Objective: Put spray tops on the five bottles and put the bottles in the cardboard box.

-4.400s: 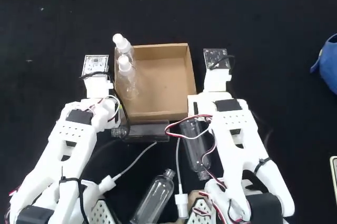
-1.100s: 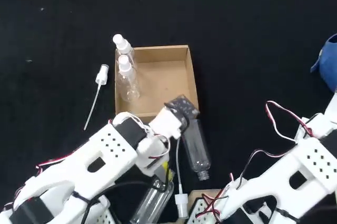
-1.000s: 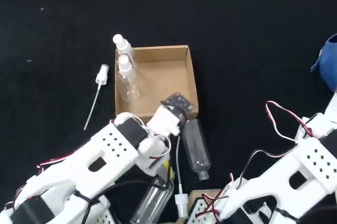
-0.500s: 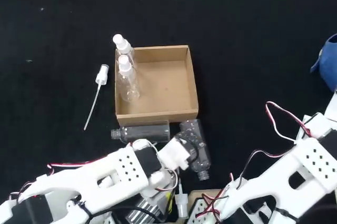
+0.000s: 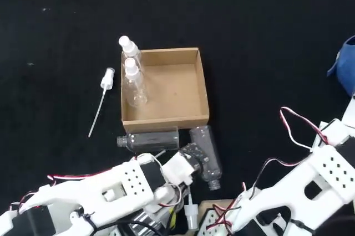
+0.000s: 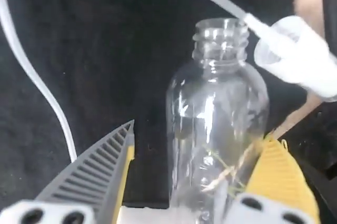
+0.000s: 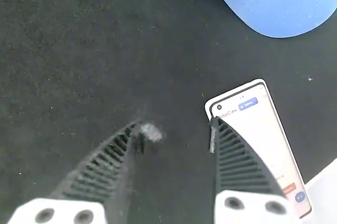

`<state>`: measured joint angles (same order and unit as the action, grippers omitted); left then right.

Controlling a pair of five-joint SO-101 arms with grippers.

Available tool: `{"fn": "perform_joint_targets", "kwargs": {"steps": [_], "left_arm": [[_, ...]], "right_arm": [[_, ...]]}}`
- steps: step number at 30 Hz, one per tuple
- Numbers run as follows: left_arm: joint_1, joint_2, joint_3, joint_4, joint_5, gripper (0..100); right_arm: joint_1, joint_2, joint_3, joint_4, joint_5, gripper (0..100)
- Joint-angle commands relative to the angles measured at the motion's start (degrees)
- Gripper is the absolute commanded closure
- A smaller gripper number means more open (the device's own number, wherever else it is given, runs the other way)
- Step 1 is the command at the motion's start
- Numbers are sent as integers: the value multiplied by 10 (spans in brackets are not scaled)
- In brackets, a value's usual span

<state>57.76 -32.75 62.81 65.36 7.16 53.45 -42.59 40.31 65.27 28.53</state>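
Capped bottles (image 5: 133, 83), two, stand inside the cardboard box (image 5: 165, 119) along its left wall in the high view, and we see two open bottles (image 5: 148, 139) lying outside its near wall and a loose spray top (image 5: 106, 79) on the table (image 5: 266, 36) left of it. In the left wrist view the left gripper (image 6: 200, 134) stands spread, one jaw either side of an uncapped bottle (image 6: 218, 103), a second spray top (image 6: 297, 58) beside its neck. In the right wrist view the right gripper (image 7: 175, 128) hangs spread over the table, a phone (image 7: 258, 134) near one jaw.

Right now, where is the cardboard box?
In the high view, the cardboard box sits mid-table, two capped bottles at its left wall, two uncapped bottles lying by its near edge.
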Motion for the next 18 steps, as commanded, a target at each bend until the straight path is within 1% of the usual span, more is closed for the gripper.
{"fn": "perform_joint_targets", "kwargs": {"steps": [1, 3, 6, 7, 9, 10, 14, 16, 18], "left_arm": [[6, -6, -5, -8, 0, 771], [7, -5, -3, -8, 0, 826], [7, -4, -5, -8, 0, 970], [5, -5, -5, -9, 0, 976], [5, -6, -4, -9, 0, 933], [7, -7, -4, -8, 0, 933], [4, -7, -12, -6, -4, 972], [-4, -7, -27, 12, -36, 969], [-21, -7, -61, 51, -84, 970]], "right_arm": [[10, -9, -4, -14, 4, 819], [10, -9, -6, -14, 4, 819], [10, -9, -7, -14, 4, 819], [10, -9, -7, -14, 4, 819], [10, -9, -7, -14, 4, 819], [9, -9, -7, -14, 4, 819], [-6, -9, -7, -14, 3, 819], [-20, -9, -5, -14, 0, 819], [-34, -9, -7, -5, -1, 819]]}}
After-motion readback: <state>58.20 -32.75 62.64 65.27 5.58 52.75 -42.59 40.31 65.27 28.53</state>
